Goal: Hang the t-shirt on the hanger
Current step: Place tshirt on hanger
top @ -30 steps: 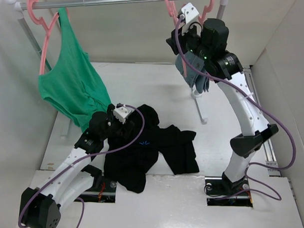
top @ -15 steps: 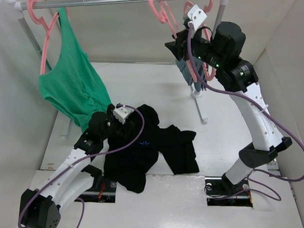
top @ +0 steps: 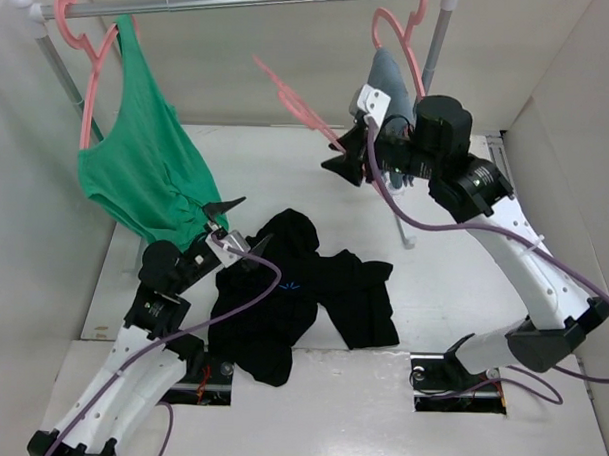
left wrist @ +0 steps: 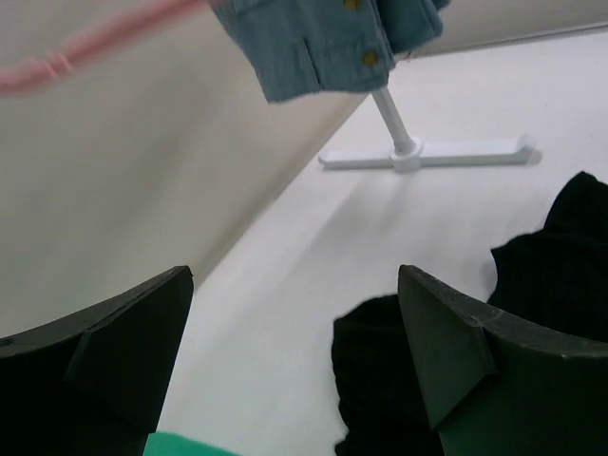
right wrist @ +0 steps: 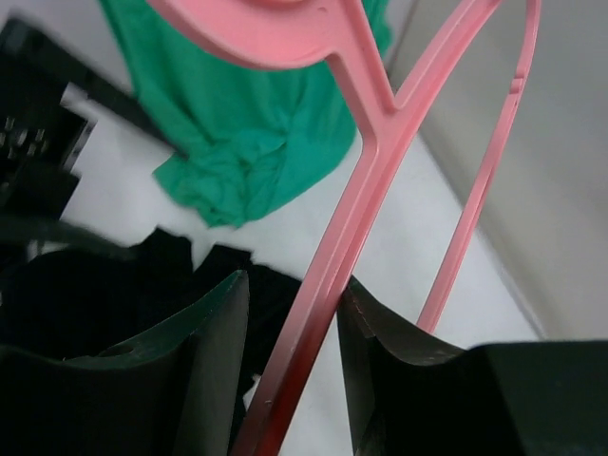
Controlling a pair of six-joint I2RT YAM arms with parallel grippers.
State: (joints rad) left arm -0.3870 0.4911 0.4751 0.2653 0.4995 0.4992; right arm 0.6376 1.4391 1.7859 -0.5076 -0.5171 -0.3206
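Meanwhile, over the last second the thin pink plastic hanger (top: 294, 106) came off the horizontal metal rail (top: 242, 3). A second ago the right gripper (top: 344, 157) was up at the rail by the hook. In this frame it sat lower and further left, clamped on the hanger. In the right wrist view the pink bar ran straight between the two fingers, which pressed it from both sides. The hanger hung in mid-air, its free end pointing up and to the left, touching nothing else.

The left gripper (top: 239, 228) also changed. Earlier it was low above the crumpled black short-sleeved cloth t-shirt (top: 292, 308). Now it was raised higher above the shirt, jaws spread wide, with nothing between them in the left wrist view.

The t-shirt lay in a heap on the white table (top: 287, 167) in front of the arm bases, blue logo showing, apparently unmoved. The green tank top (top: 136, 172) and the grey-blue cloth (top: 388, 76) hung from the rail on their own hangers.

Judgement: hanger fetch is done. The shirt is ungripped, so threading has not started, and the left arm looks set to take the hanger from the right gripper first.
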